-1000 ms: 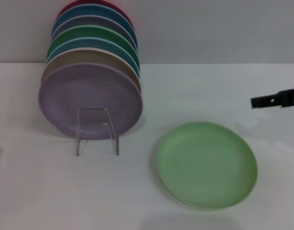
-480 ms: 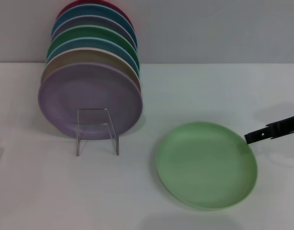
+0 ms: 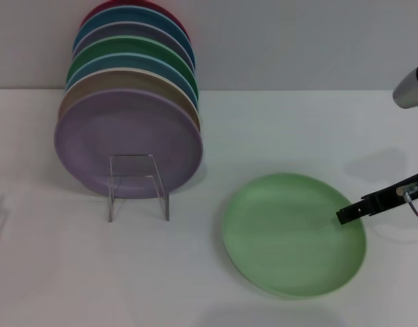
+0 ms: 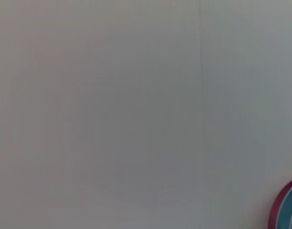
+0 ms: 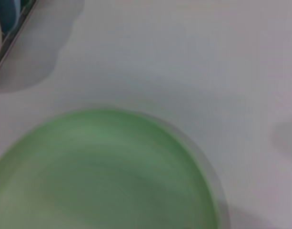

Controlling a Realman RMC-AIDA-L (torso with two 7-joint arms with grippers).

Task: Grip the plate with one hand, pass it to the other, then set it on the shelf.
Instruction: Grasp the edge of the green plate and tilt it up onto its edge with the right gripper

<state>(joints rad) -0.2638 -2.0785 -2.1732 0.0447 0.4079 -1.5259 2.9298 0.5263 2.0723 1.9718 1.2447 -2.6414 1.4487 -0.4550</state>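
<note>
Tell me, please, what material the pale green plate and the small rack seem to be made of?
The pale green plate looks like matte plastic or melamine: even colour, soft dull sheen, no glare. The rack looks like thin silvery metal wire, though its see-through look leaves clear plastic possible.

A white table (image 3: 290, 129) carried a pale green plate (image 3: 294, 235), lying flat near the front right, and a wire rack (image 3: 138, 185) at left, which stood holding a row of upright coloured plates (image 3: 130, 102).
</note>
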